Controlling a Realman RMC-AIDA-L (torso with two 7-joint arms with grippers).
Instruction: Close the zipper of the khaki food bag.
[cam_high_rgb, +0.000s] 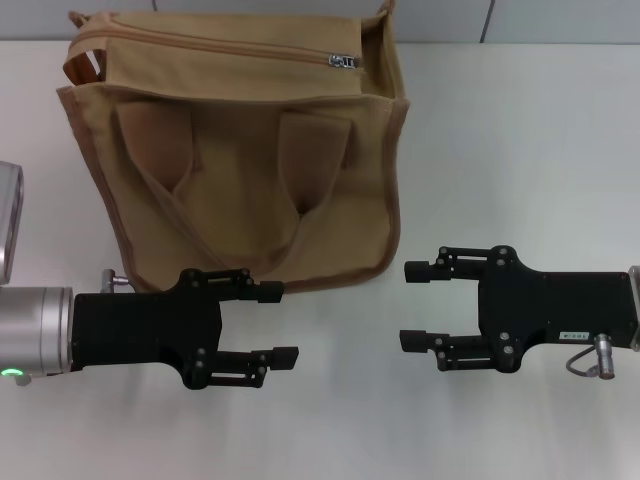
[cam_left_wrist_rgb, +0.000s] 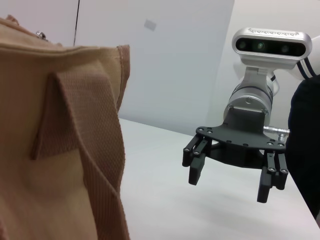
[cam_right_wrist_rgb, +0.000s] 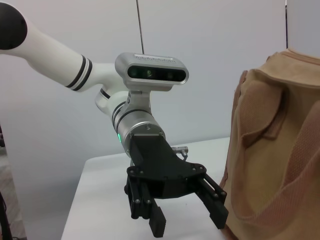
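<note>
Head view: khaki food bag (cam_high_rgb: 235, 150) stands on the white table (cam_high_rgb: 520, 150), just behind the left gripper. Zipper (cam_high_rgb: 215, 46) crosses its top; slider (cam_high_rgb: 343, 62) sits toward the robot's right end.

Left gripper (cam_high_rgb: 282, 323) and right gripper (cam_high_rgb: 416, 305) both gape wide, holding nothing.

Left wrist view: right gripper (cam_left_wrist_rgb: 230, 177) is empty, beside the bag (cam_left_wrist_rgb: 55, 150).

Right wrist view: left gripper (cam_right_wrist_rgb: 187, 220) is empty, near the bag (cam_right_wrist_rgb: 280, 150).

Judgement: brace the bag with one gripper, pinch the pull tab squarely, then draw along the zipper line.

The left gripper (cam_high_rgb: 285, 323) is low on the robot's left side, with its fingers spread apart and pointing toward the middle. The right gripper (cam_high_rgb: 412, 305) is opposite it on the right side, fingers also spread, pointing inward.
</note>
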